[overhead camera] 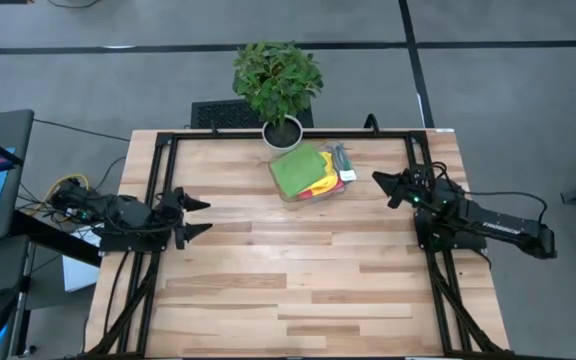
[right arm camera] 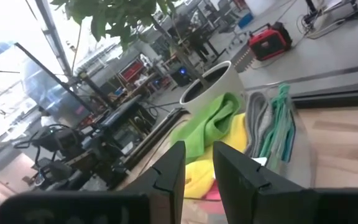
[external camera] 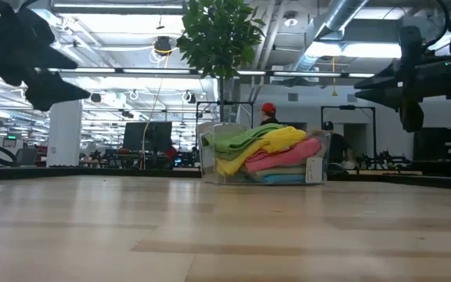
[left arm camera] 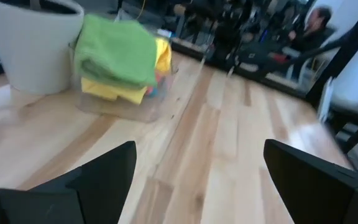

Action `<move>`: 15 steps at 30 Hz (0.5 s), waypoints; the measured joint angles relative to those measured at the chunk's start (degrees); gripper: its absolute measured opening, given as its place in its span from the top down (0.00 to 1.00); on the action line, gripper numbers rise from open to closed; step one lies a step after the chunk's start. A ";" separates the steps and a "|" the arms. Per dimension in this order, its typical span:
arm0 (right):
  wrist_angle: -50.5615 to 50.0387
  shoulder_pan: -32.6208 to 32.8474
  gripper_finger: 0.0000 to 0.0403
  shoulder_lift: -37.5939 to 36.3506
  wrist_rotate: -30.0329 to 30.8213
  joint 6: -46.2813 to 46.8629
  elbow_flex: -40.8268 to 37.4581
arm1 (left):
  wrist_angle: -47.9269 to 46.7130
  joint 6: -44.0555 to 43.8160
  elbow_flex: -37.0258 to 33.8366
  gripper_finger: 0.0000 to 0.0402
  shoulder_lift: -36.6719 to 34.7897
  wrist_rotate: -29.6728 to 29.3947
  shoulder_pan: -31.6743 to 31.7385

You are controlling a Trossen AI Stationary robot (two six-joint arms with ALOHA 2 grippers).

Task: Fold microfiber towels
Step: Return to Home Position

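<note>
soft towels (overhead camera: 298,172) are piled in a clear tray (overhead camera: 349,186) at twelve o'clock; left gripper (overhead camera: 201,217) is spread wide, right gripper (overhead camera: 382,190) barely parted.

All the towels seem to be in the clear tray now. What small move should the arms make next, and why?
Probably only retract both arms to their rest pose. The green towel tops the folded pile inside the clear tray beside the plant pot. The left gripper and the right gripper hold nothing and hang at opposite sides of the table, away from the tray.
</note>
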 joint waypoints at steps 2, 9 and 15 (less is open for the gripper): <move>0.00 0.27 0.73 0.00 -0.02 0.00 -0.02 | -2.12 -0.07 0.00 0.14 0.00 0.04 0.00; 0.00 0.28 0.73 0.00 -0.02 0.00 -0.02 | -4.76 -0.40 0.37 0.14 0.02 0.03 0.00; 0.00 0.28 0.73 0.00 -0.03 0.00 -0.02 | -4.89 -0.66 0.37 0.14 0.02 0.03 0.00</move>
